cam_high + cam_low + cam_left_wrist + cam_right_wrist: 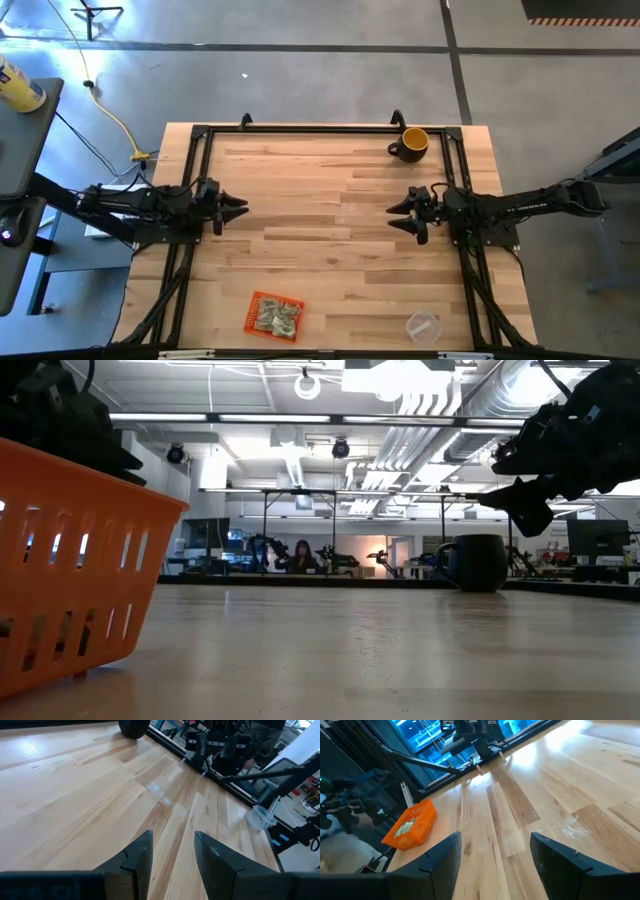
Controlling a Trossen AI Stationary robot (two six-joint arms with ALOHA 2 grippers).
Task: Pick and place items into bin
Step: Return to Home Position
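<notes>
The orange bin (pixel 274 315) stands near the table's near edge, left of the middle, and shows large in the low view (pixel 70 560) and small in the right wrist view (pixel 411 826). Several pale green-and-white paper items (pixel 276 319) lie inside it, also seen in the right wrist view (pixel 408 826). My left gripper (pixel 240 209) hovers open over the table's left side (pixel 172 850). My right gripper (pixel 394 217) hovers open over the right side (pixel 495 850). Neither is near the bin.
A yellow-and-black mug (pixel 411 144) stands near the far right corner (pixel 478 563). A clear plastic cup (pixel 423 326) lies near the near right corner (pixel 260 816). A black frame (pixel 320 128) runs along the table's edges. Bare wood lies between the grippers.
</notes>
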